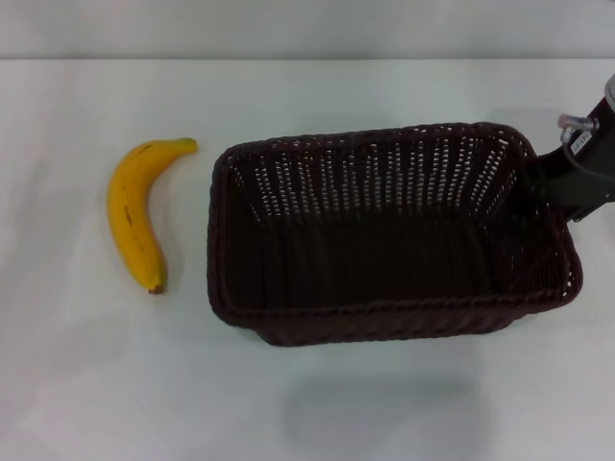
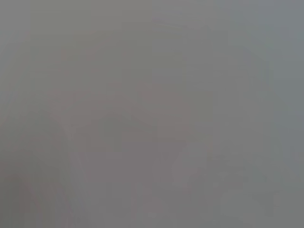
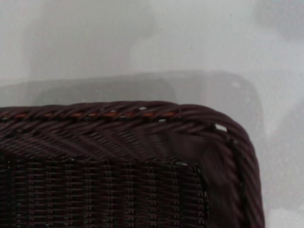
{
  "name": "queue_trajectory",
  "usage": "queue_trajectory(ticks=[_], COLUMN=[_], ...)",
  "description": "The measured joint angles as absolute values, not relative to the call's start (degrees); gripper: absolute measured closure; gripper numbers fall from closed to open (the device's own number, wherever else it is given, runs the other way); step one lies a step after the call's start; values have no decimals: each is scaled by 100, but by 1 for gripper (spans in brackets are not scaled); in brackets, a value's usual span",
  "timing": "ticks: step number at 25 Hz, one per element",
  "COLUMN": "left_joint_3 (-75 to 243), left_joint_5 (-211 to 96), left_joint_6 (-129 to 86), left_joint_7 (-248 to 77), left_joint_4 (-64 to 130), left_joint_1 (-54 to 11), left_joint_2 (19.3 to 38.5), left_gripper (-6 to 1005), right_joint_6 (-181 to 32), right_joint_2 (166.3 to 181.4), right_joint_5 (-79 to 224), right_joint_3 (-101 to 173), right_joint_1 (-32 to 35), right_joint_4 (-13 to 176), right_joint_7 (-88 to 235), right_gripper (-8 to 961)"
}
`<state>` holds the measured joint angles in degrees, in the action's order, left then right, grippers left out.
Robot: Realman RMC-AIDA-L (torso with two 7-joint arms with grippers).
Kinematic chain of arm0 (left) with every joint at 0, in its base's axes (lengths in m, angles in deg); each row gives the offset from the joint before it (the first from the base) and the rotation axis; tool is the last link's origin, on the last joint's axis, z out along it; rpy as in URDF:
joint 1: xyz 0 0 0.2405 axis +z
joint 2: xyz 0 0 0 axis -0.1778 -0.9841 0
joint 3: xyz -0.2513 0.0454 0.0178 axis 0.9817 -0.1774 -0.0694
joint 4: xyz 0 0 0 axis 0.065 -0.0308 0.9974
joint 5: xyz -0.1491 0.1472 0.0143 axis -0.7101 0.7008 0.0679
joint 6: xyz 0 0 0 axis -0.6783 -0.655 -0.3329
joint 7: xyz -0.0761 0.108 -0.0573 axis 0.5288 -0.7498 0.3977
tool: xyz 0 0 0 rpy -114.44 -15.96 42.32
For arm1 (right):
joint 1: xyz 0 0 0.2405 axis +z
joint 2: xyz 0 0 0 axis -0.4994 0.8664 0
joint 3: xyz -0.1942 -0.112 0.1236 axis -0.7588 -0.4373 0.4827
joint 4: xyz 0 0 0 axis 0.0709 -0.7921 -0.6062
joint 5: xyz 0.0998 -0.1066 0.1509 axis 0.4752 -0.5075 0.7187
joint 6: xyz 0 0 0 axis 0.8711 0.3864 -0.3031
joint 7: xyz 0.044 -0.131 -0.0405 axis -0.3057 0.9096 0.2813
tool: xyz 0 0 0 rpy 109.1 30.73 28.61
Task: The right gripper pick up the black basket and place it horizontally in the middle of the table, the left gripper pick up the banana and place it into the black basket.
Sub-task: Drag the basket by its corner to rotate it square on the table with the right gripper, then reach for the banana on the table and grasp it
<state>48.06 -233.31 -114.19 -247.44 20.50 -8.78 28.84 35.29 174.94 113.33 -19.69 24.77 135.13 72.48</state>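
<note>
The black basket [image 1: 384, 240] stands on the middle-right of the white table [image 1: 317, 86], long side across the view, open top tilted toward me, its shadow on the table. My right gripper [image 1: 562, 182] holds its right rim, shut on it. The right wrist view shows a braided rim corner of the basket [image 3: 142, 142] above the table [image 3: 166, 42]. The banana [image 1: 135, 211] lies on the table left of the basket, stem end near the basket's back left corner, not touching it. My left gripper is out of view; the left wrist view shows only flat grey.
The table's far edge [image 1: 307, 60] meets a pale wall at the back. White tabletop lies in front of the basket and left of the banana.
</note>
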Motion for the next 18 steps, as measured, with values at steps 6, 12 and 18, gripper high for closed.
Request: queue_trajectory(ticks=[6,12,18], left_joint_3=[4808,4821,4818], left_joint_5=[-23336,-23348,-23335], left_joint_6=[-11415,-11379,-11034], left_joint_7=[-24700,-24665,-24659], left_joint_4=[2050,2050,1987], left_joint_1=[-874,-851,-848], left_joint_2=[2874,2866,2873], left_gripper=[151,168,185], right_joint_6=[3674,3780,3748], right_joint_2=[17463,17340,17217], right_joint_5=[11209,11292,11715], right_joint_3=[-2015,-1980,-1952], right_joint_1=[2470,2466,2356], right_joint_4=[13623,13994,14379], right_joint_7=[7146,7008,7053], right_gripper=[575,488,484])
